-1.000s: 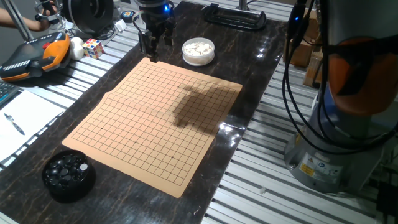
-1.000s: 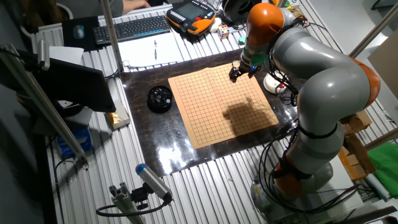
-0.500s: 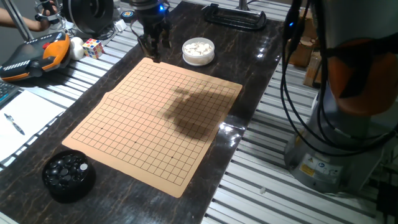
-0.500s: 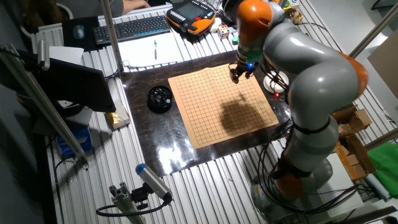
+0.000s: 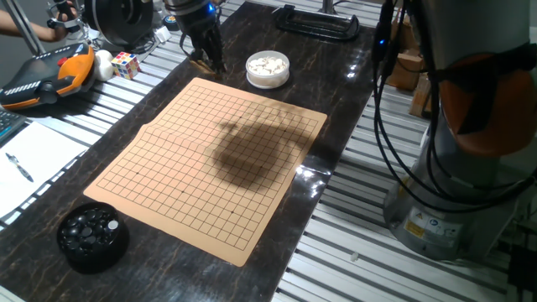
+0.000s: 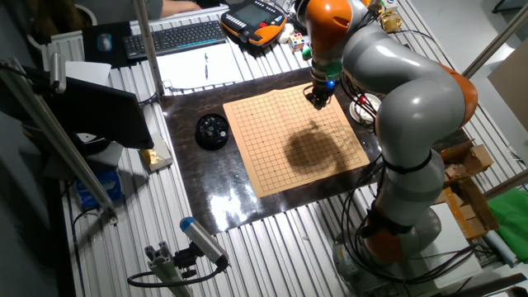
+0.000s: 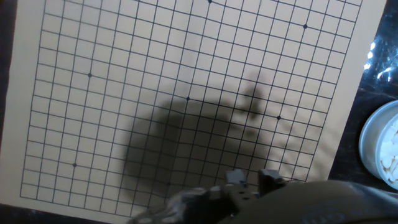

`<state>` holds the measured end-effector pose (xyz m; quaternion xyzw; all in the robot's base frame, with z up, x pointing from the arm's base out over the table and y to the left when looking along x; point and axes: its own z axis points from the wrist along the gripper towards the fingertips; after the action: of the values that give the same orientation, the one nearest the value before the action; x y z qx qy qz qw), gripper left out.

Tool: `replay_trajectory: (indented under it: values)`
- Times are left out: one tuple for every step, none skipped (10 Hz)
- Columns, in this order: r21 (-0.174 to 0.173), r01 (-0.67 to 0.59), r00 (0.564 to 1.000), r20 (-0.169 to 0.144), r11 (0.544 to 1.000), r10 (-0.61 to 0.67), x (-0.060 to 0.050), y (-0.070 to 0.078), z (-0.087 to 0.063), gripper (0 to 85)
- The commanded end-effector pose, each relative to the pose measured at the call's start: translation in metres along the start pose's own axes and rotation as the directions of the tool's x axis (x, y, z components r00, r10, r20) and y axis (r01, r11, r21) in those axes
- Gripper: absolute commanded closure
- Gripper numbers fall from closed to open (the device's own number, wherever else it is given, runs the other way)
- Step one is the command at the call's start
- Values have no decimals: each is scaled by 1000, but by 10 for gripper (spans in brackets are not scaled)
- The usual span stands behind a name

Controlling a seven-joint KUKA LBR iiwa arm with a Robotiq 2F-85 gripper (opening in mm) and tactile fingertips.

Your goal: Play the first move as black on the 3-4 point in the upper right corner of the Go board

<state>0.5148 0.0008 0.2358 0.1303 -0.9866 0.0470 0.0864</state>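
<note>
The tan Go board [image 5: 210,159] lies on the dark tabletop, and no stone shows on its grid [image 7: 155,74]. My gripper [image 5: 208,60] hangs tilted over the board's far corner, beside the white bowl of white stones [image 5: 268,68]. In the other fixed view, the gripper [image 6: 318,101] sits at the board's [image 6: 297,136] far edge. The hand view shows two blurred fingertips [image 7: 235,178] close together above the board's edge. No black stone is visible between them, so the black may be hidden there. A black bowl of black stones [image 5: 92,237] stands at the near corner.
A Rubik's cube [image 5: 126,64] and an orange-black pendant [image 5: 50,74] lie left of the board. Paper with a pen [image 5: 29,159] is nearer on the left, and a black clamp [image 5: 319,21] is at the back. The arm's base [image 5: 470,168] stands to the right.
The arm has swung over and the hand has tilted, staying above the far corner of the board. Its shadow on the board has slid left.
</note>
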Motion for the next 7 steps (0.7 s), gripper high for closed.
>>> replay_trajectory:
  values:
    - [0, 0, 1000, 0, 1000, 0, 0, 0, 0, 837]
    - [0, -14, 1000, -1, 1000, 14, 0, 0, 0, 837]
    - [1, -33, 999, -2, 999, 33, 0, 0, 0, 837]
    - [0, -45, 999, -5, 999, 45, 0, 0, 0, 837]
    - [-1, -46, 999, -9, 999, 46, 0, 0, 0, 837]
    - [-1, -49, 999, -9, 999, 49, 0, 0, 0, 837]
    - [-1, -51, 999, -12, 999, 51, 0, -1, 0, 837]
